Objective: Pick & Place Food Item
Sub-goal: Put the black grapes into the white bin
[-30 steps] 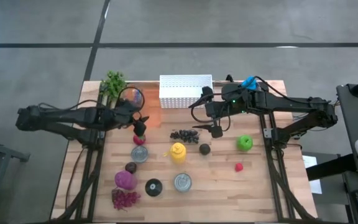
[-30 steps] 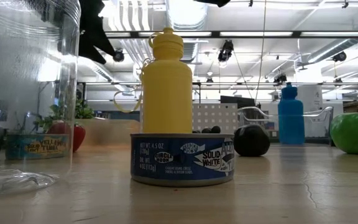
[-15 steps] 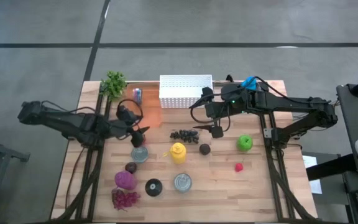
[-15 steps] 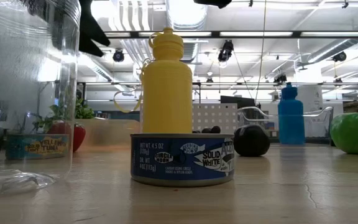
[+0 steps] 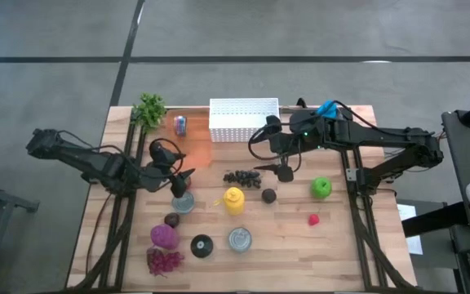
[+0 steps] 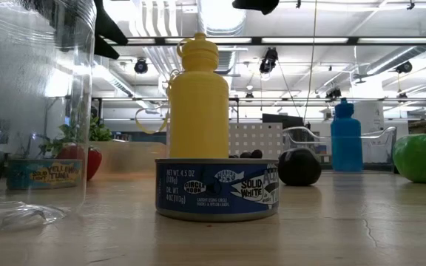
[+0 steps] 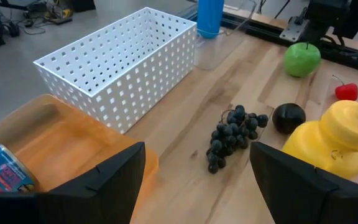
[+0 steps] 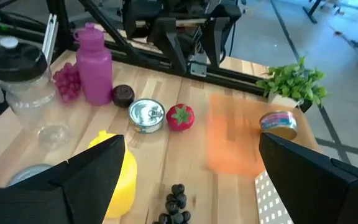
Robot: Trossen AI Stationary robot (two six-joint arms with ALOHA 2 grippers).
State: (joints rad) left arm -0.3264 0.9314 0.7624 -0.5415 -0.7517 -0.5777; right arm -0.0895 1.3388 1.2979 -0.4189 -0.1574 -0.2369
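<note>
Wooden table [image 5: 341, 245] holds scattered food; from above, the left gripper [image 5: 183, 181] hovers spread and empty over the strawberry (hidden there, though the right wrist view shows the strawberry [image 8: 180, 117] beside a can [image 8: 146, 116]). Right gripper [image 5: 285, 173] hangs spread, empty, near the grapes [image 5: 241, 177].

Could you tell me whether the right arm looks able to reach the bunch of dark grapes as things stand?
Probably yes: the right gripper hangs open just beside the grapes, which lie bare on the table with nothing over them.

Two dark jointed arms trailing black cables.
</note>
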